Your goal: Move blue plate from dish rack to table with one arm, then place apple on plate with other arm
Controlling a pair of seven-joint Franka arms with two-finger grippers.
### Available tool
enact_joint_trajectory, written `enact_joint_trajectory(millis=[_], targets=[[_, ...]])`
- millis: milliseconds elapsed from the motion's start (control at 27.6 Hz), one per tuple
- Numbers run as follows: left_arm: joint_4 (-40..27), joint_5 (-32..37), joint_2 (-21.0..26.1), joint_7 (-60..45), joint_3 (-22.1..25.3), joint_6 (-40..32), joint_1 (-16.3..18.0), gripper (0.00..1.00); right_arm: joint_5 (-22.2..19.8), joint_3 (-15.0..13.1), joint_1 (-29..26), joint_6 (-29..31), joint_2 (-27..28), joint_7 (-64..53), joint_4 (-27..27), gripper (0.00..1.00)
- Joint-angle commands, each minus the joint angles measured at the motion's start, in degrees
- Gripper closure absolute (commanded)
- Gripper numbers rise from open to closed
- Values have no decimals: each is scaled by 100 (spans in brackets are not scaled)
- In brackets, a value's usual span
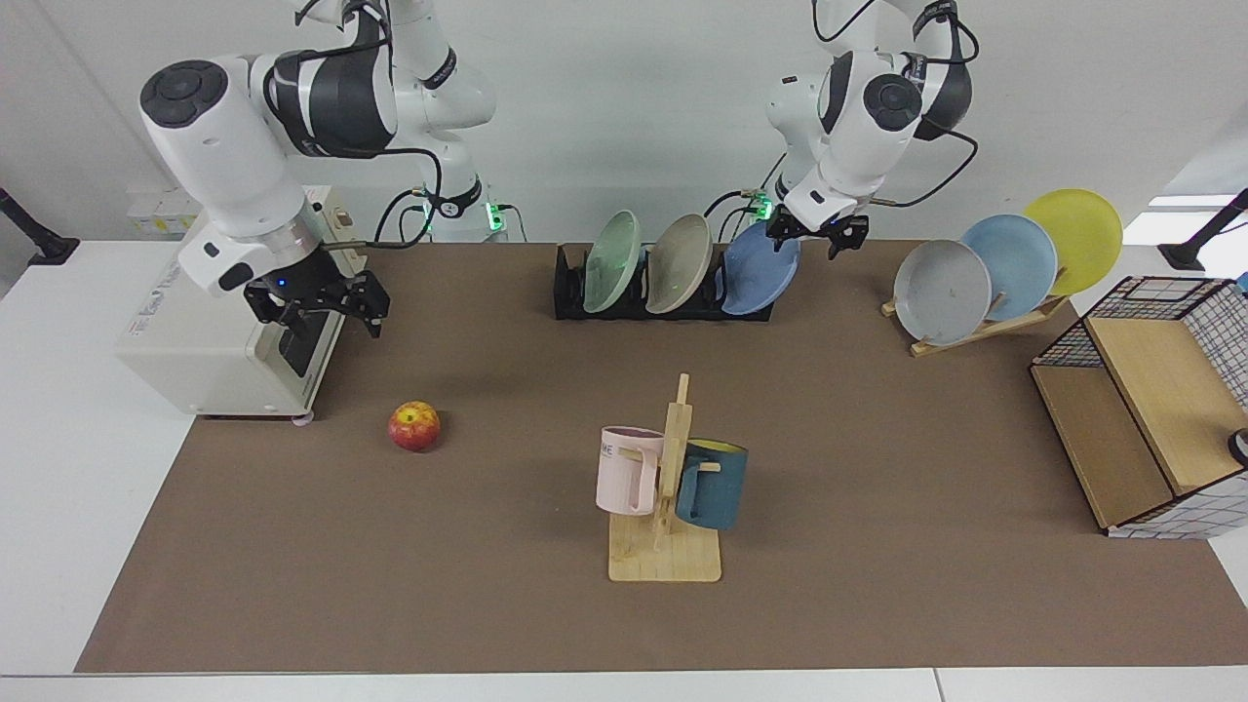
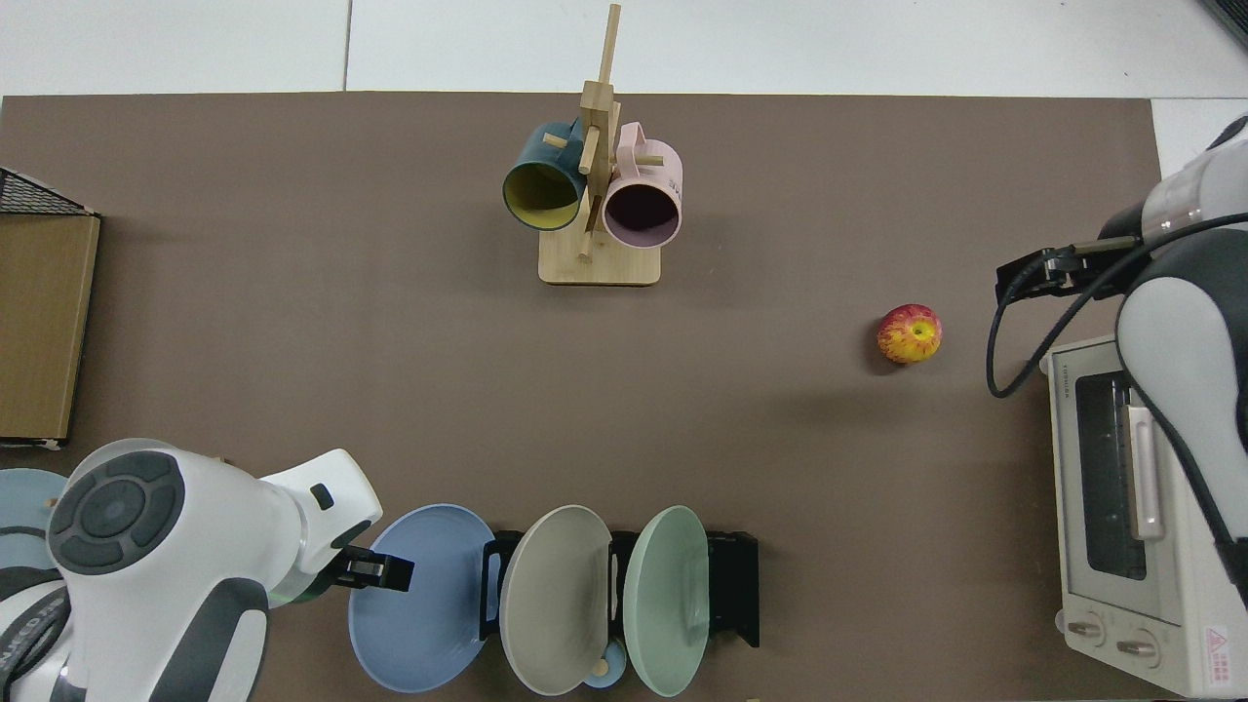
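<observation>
While your left gripper [image 1: 817, 237], fingers apart, hangs right over the top edge of the round blue plate [image 1: 760, 268] standing in the black slotted dish rack [image 1: 570, 289], go straight down.

A plain white wall [image 1: 624, 107] filled the upper part of the frame behind a wide work surface. A bright patch [image 1: 1180, 201] like a window showed at the upper right. White panels [image 1: 68, 458] bordered a brown mat on the left, right and lower edges. Lighting was even and soft, with faint shadows. Black brackets [image 1: 29, 234] reached in at both side edges.
</observation>
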Motion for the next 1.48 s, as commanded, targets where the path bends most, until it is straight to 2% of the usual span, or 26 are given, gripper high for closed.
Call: enact_joint_trajectory(millis=[0,181,290,615,796,977,1122,1448], targets=[[-514,-198,-267,106,38,323,-167,3,-6,61,5,261,405,-43,209,0],[-514,-198,-267,89,3,262,-210,17,-6,70,84,560,599,-25,174,0],[-506,-198,-276,10,-24,209,-263,26,-6,70,198,832,643,10,-27,0],[-470,-242,-294,-280,-270,138,-343,39,-41,70,295,1518,872,115,-537,0],[-435,-242,-294,-280,-357,68,-343,57,-41,70,278,1799,863,72,-906,0],[-339,-190,-294,-271,-437,-46,-334,85,-50,70,225,2265,836,45,-1390,0],[-190,-146,-293,-271,-437,-230,-281,93,-41,61,190,2537,863,36,-1627,0],[302,285,-276,-482,-411,-547,-220,95,-50,70,155,2960,933,19,-2006,0]])
